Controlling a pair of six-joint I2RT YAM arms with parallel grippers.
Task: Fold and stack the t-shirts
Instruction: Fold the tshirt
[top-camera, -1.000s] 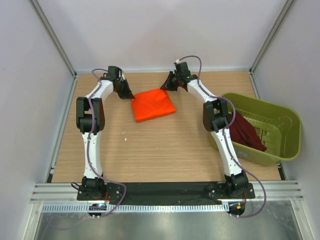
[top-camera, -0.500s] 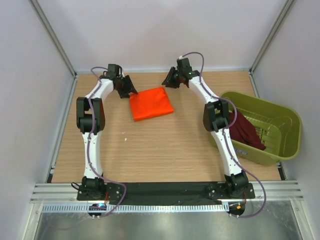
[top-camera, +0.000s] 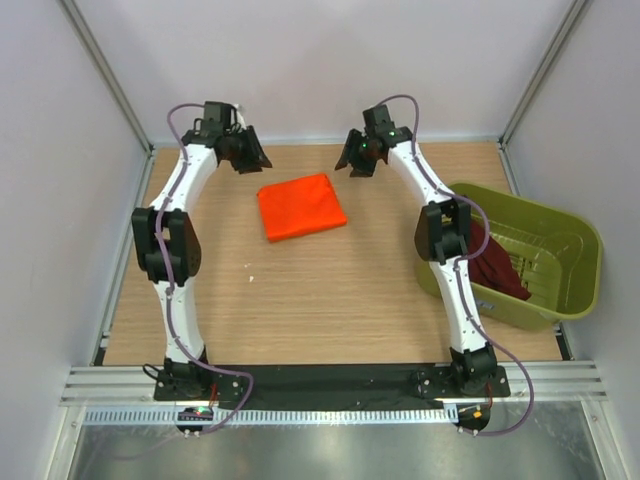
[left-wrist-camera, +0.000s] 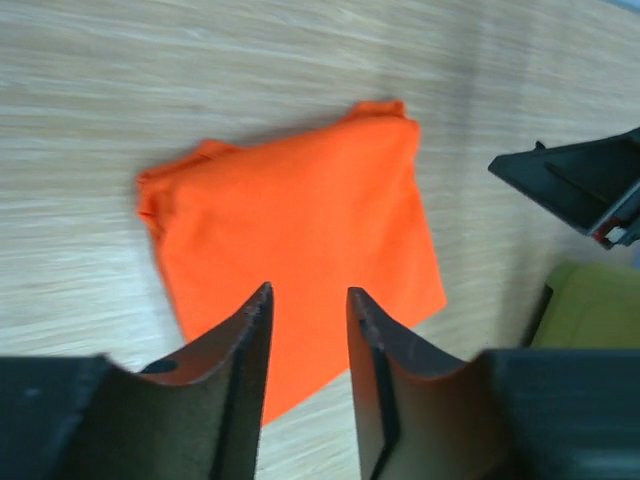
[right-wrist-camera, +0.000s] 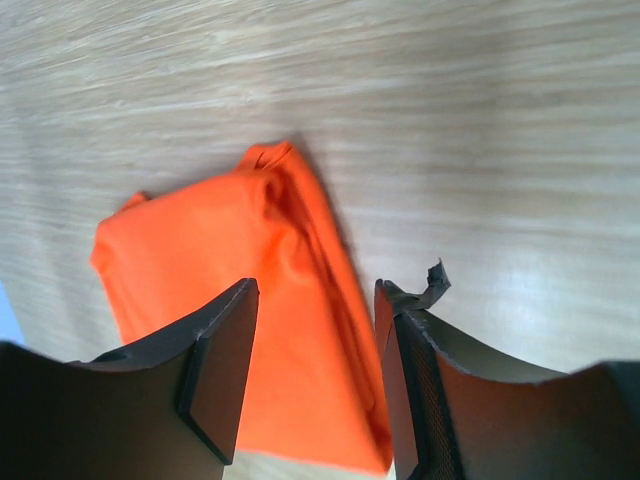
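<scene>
Nearest you, the maroon t-shirt (top-camera: 492, 262) is lying bunched in the olive tub (top-camera: 560, 240), awaiting folding. Mid-table, the orange t-shirt (top-camera: 300, 206) is resting folded, probably as the stack's base. Beyond it, your left gripper (top-camera: 253, 159) and right gripper (top-camera: 351, 163) are hovering with fingers apart, holding nothing.

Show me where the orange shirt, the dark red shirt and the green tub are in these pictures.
orange shirt (top-camera: 301, 206): top view, middle of the folded cloth.
dark red shirt (top-camera: 495, 262): top view, middle of the bunched cloth inside the tub.
green tub (top-camera: 556, 262): top view, bare inside, right half.
</scene>
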